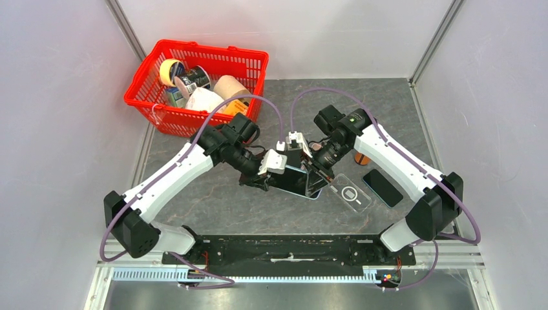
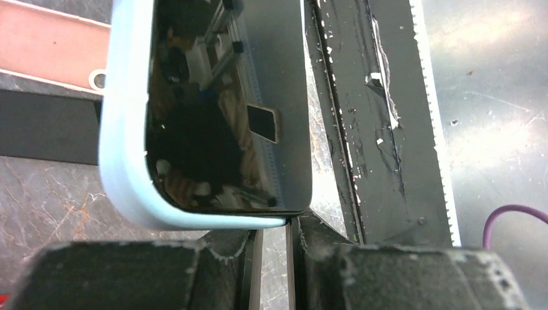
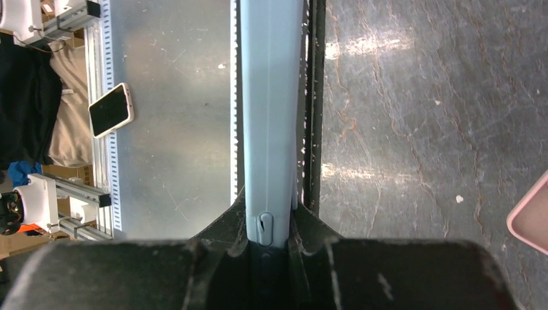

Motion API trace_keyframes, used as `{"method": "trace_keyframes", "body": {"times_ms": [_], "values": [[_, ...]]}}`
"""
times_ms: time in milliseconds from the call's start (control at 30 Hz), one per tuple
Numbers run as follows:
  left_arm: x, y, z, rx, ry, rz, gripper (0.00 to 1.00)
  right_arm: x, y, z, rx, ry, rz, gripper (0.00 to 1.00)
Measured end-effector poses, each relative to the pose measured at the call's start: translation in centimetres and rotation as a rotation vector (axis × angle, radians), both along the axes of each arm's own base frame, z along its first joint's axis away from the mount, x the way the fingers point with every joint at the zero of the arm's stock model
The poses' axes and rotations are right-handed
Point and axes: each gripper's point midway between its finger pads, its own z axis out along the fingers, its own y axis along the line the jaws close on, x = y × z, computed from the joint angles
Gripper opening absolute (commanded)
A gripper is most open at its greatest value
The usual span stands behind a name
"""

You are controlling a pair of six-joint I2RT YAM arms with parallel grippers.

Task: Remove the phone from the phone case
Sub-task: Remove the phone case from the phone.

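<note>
Left wrist view, closest in: the phone point(image 2: 226, 129) shows a dark glossy screen full of reflections, sitting in a light blue phone case point(image 2: 123, 174). The case's rim wraps the left side and the rounded bottom corner. Along the right side no blue rim shows from this angle. The left pincer point(image 2: 274, 258) has its two fingers nearly together, clamped on the bottom edge of the phone case near that right corner.

From the right wrist, the phone case appears edge-on as a narrow pale blue strip with a small side button. The right pincer point(image 3: 268, 223) is closed on that edge, one finger against each face.

Seen from above, the cased phone is held off the surface point(image 1: 220, 200) between the two pincers, near the middle and tilted. The left arm point(image 1: 174, 171) reaches in from the left and the right arm point(image 1: 394, 155) from the right, both bent at the elbow, their wrists almost meeting.

The surface is grey with a stone pattern, and a black rail point(image 1: 291, 248) runs along its near edge. Just right of the held phone lie a clear case point(image 1: 349, 192) and, beside it, a second phone point(image 1: 382, 187), dark and flat. At the far left corner a red basket point(image 1: 174, 119) holds assorted items. Pale walls point(image 1: 58, 97) enclose the space.
</note>
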Motion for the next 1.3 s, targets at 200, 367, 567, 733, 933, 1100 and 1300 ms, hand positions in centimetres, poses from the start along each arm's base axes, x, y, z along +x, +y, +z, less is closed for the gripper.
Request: {"method": "trace_keyframes", "body": {"times_ms": [200, 367, 567, 733, 933, 1100, 1300], "values": [[0.7, -0.5, -1.5, -0.001, 0.006, 0.043, 0.02, 0.3, -0.7, -0.7, -0.063, -0.012, -0.023, 0.0], [0.9, -0.9, -1.9, -0.023, -0.022, 0.009, 0.02, 0.3, -0.9, -0.9, -0.081, -0.013, -0.026, 0.0], [1.3, -1.0, -2.2, -0.044, -0.101, -0.083, 0.02, -0.4, -0.7, -0.7, -0.076, 0.002, -0.005, 0.0], [1.4, -0.9, -1.9, -0.033, -0.124, -0.128, 0.02, -0.8, -0.6, -0.6, -0.071, 0.008, 0.008, 0.0], [1.5, -0.4, -1.7, -0.002, -0.118, -0.117, 0.02, -1.0, -0.3, -0.6, -0.063, 0.016, 0.021, 0.0], [1.6, -0.3, -1.9, 0.028, -0.078, -0.054, 0.04, -1.0, -0.2, -0.9, -0.074, 0.028, 0.019, 0.0], [1.5, -0.4, -2.1, 0.029, -0.056, -0.015, 0.22, -1.1, -0.4, -1.0, -0.091, 0.041, 0.008, 0.0]]}}
